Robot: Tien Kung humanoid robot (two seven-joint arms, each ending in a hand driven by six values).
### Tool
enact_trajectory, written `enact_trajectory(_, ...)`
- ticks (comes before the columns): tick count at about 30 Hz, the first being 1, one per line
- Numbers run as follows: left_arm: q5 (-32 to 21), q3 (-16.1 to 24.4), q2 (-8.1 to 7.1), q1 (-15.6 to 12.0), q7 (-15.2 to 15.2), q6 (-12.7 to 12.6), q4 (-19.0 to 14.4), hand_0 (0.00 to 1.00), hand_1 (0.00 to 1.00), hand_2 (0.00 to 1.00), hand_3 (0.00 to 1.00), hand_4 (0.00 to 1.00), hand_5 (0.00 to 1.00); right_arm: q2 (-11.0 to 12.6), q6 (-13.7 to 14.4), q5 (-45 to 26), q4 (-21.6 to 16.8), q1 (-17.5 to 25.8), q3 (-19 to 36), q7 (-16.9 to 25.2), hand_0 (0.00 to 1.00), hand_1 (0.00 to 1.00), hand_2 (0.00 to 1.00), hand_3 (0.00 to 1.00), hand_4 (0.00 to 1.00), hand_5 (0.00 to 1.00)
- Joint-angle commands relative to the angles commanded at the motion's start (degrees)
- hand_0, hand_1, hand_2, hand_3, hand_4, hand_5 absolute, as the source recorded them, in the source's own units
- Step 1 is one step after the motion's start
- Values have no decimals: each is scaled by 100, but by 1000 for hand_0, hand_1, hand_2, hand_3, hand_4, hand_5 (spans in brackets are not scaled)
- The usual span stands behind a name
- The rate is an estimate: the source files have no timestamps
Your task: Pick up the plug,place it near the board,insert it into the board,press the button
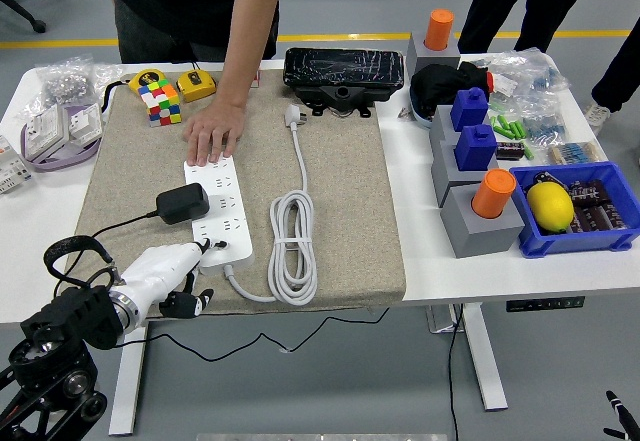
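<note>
left hand [170,273], white five-fingered on a black arm, comes in from the lower left corner. it sits at the near end of the white rectangular power strip [221,204], fingertip touching the strip's near end around the button; the button itself is too small to make out. other fingers loosely curled, grasping nothing. right hand just visible at the lower right corner of the frame.

black boxy adapter plug [182,203] is seated in the strip, on its left side about midway along. its thin black cable [112,229] runs left and near, toward the robot's arm.

power strip lies lengthwise near-to-far on the beige fabric mat [345,201]. its own white coiled cord [293,241] lies just right of it, ending in a white plug [293,116] at the far side of the mat.

person standing at the far side, one hand [213,133] pressed flat on the mat, fingers touching the strip's far end.

other stuff: multicolour puzzle cube [161,100] and yellow tape measure [196,85] at the mat's far left, black rectangular box [343,69] far centre. right of the mat: grey blocks with blue [481,145] and orange cylindrical tops [493,192], blue plastic bin [595,233] with a yellow lemon-shaped object [549,206] in it.
</note>
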State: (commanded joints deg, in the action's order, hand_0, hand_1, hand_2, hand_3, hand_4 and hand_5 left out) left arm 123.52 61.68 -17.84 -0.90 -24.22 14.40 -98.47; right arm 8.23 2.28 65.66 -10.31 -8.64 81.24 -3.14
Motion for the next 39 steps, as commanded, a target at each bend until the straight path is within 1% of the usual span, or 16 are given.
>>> enact_trajectory(6,-7,6,-3,-6,9,6,52,156,38,143,917,576,2,-3,-2,-10,0,9,-10,3,815,758,736,776,998,998)
enact_trajectory(15,-34,-96,-5,-43,42,-2,97,156,36,142,910,568,2,-4,1,-6,0,25,-3,-4,815,758,736,779,998,998)
enact_trajectory(20,31,-68,-29,-37,57,-72,-30,156,33,141,910,561,2,-10,-1,-9,0,33,-12,-7,815,758,736,777,998,998)
enact_trajectory(27,181,73,-34,-19,98,-226,-346,155,34,141,904,562,2,-5,-2,-32,0,22,-40,-2,816,758,736,776,998,998)
enact_trajectory(29,222,107,-27,-1,130,-305,-346,155,34,141,904,562,2,-5,-2,-27,0,17,-31,-5,816,758,736,776,998,998)
enact_trajectory(30,254,131,-21,15,169,-397,-346,155,34,141,904,562,2,-4,-3,-31,0,14,-35,-5,816,758,736,776,998,998)
enact_trajectory(31,276,153,-13,29,205,-485,-346,169,45,155,872,647,2,-2,-3,-32,0,11,-35,-6,815,758,736,776,998,998)
enact_trajectory(32,298,174,0,43,249,-556,-346,169,45,155,872,647,2,-1,-3,-30,0,9,-32,-6,815,758,736,776,998,998)
enact_trajectory(36,449,356,118,150,600,-1309,-346,169,45,155,872,647,2,-1,-2,-26,0,1,-26,-7,815,758,736,776,998,998)
enact_trajectory(37,462,412,147,180,653,-1426,-346,217,95,219,854,718,2,-2,-2,-26,0,1,-29,-8,815,758,736,776,998,998)
enact_trajectory(39,500,537,202,253,728,-1535,-338,217,95,219,854,718,2,-5,-3,-19,0,-1,-28,-9,815,758,736,776,998,998)
